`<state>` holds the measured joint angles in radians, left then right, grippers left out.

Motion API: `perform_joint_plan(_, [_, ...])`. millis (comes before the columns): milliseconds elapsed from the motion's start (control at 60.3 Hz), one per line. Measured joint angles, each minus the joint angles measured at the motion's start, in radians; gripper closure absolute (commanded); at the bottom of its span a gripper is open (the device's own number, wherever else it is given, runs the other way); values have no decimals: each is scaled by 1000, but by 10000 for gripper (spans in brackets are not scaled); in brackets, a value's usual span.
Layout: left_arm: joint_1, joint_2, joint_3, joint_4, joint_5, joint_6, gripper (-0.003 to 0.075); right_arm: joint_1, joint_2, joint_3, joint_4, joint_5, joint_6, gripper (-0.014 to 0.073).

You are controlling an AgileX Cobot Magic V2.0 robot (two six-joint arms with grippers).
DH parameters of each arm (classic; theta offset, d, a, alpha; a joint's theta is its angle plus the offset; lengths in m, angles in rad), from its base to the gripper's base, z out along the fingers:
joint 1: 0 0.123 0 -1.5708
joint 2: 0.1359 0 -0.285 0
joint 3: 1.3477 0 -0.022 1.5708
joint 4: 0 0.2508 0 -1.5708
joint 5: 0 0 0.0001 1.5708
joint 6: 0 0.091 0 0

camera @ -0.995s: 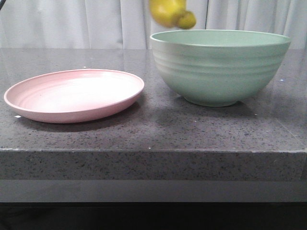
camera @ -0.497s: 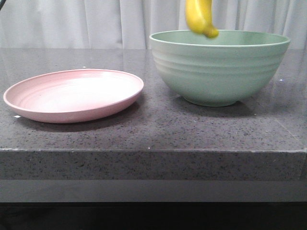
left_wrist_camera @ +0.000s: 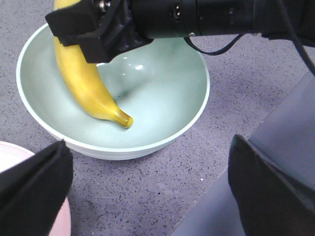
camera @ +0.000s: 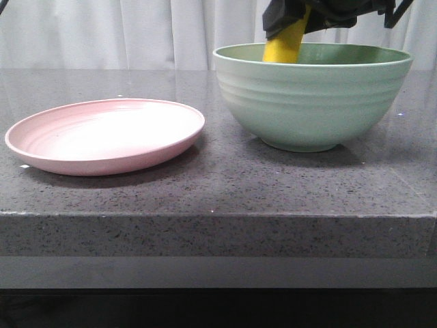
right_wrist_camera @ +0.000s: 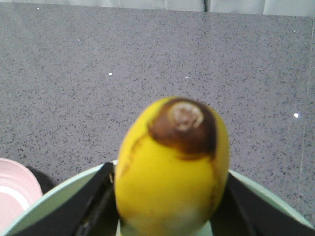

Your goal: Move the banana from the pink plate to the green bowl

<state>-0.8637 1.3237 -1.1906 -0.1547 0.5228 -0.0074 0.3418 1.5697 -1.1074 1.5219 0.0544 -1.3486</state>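
Observation:
My right gripper [camera: 292,24] is shut on the yellow banana [camera: 284,46] and holds it steeply tilted, its lower part down inside the pale green bowl [camera: 314,102]. In the left wrist view the banana [left_wrist_camera: 86,81] slants across the bowl [left_wrist_camera: 192,115], its small tip close to the bowl's inner wall, with the right gripper [left_wrist_camera: 96,29] clamped near its upper end. The right wrist view shows the banana's dark end [right_wrist_camera: 183,123] between the black fingers [right_wrist_camera: 81,206]. The pink plate [camera: 102,137] lies bare to the left. My left gripper [left_wrist_camera: 147,196] hangs open over the table beside the bowl.
Plate and bowl stand on a grey speckled stone table whose front edge [camera: 218,222] runs across the front view. A pale curtain [camera: 136,31] hangs behind. A strip of grey tabletop separates the plate from the bowl.
The banana has moved right and come down from above the bowl's rim into the bowl. The right gripper has dropped into the front view.

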Motion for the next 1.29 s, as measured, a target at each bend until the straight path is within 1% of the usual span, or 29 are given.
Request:
perform_joint_plan(133, [0,0,0,0,0,0,92,0,1,13,0,0,0,284])
perform_joint_plan(282, [0,0,0,0,0,0,92,0,1,23,0,0,0,188])
perform_joint_plan(464, [0,0,0,0,-1,0,92,0,1,25,0,0,0,97])
perform_joint_plan(547, [0,0,0,0,-1,0,92,0,1,25,0,0,0,77])
perform_joint_plan(945, [0,0,0,0,-1,0,99,0,1,25,0,0,0,83])
perform_joint_plan(995, [0,0,0,0,-1,0,133,0,1,25,0,0,0,92])
perform_joint_plan(1045, [0,0,0,0,-1,0,173,0,1,25,0,0,0,130])
perform_joint_plan(1161, [0,0,0,0,-1,0,302,0,1,25,0,0,0,283])
perform_joint_plan(1194, [0,0,0,0,-1,0,336,0,0,25,0,0,0,311])
perform_joint_plan(1244, [0,0,0,0,-1,0,370,0,-5,25,0,0,0,332])
perform_joint_plan(1293, [0,0,0,0,-1,0,389,0,-14,25,0,0,0,331])
